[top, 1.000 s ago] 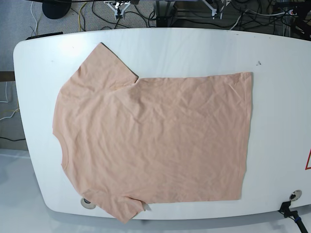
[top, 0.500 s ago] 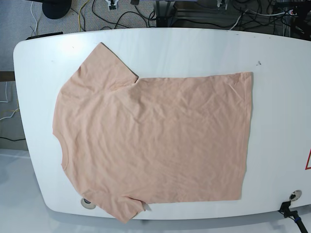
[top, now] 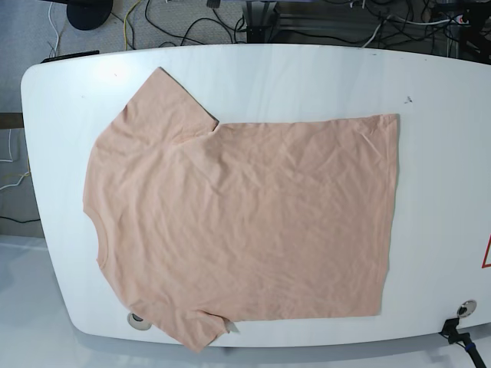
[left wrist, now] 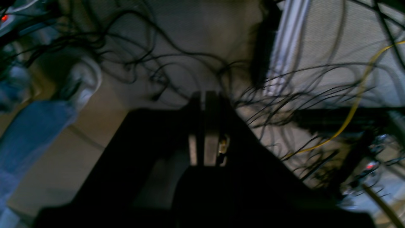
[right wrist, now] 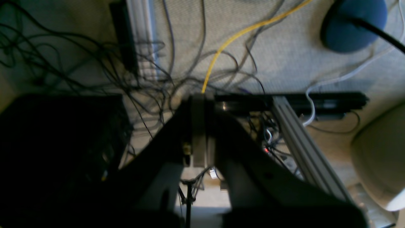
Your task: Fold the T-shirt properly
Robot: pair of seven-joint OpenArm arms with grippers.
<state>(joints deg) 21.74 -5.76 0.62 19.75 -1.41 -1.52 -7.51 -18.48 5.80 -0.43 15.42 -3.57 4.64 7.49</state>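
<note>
T-shirt [top: 245, 222]: flat, unfolded on white counter [top: 307, 77]; long axis left–right, collar left, hem right. Left tool [left wrist: 204, 126] and right tool [right wrist: 199, 126]: pinched together, empty, over cabled floor, away from shirt.

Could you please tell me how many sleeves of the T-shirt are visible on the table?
2. One sleeve lies at the far edge of the T-shirt; the other sleeve reaches the near edge of the table, by a round grommet.

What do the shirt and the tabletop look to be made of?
T-shirt: looks like soft matte knit, probably cotton; fine creases all over and no shine. Table: smooth, hard white surface, likely laminate or painted board; soft glare near its far-left corner.
</note>
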